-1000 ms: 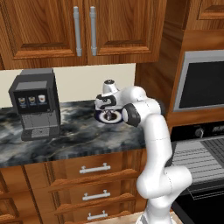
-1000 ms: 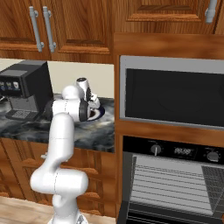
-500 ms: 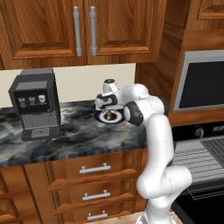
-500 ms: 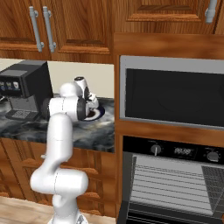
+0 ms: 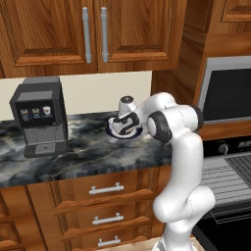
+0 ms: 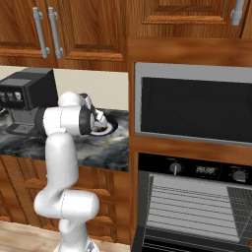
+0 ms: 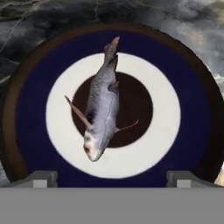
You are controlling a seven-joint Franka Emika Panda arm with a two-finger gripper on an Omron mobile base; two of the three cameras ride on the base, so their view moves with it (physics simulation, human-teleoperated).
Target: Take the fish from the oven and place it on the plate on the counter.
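Note:
The fish, grey and slim, lies loose across the dark centre and white ring of the plate, which has a wide dark-blue rim. The plate rests on the dark marble counter near its right end. My gripper hovers just above the plate, open, with its fingertips wide apart on either side and nothing between them. From the base, the gripper points down over the plate. The oven stands to the right with its door down and its wire racks showing.
A black coffee machine stands on the counter's left part. A silver-framed appliance with dark glass sits above the oven. Wooden cabinets hang over the counter, and drawers with bar handles lie under it.
The hand stays over the plate with the fish lying on it. The arm's elbow has shifted only slightly.

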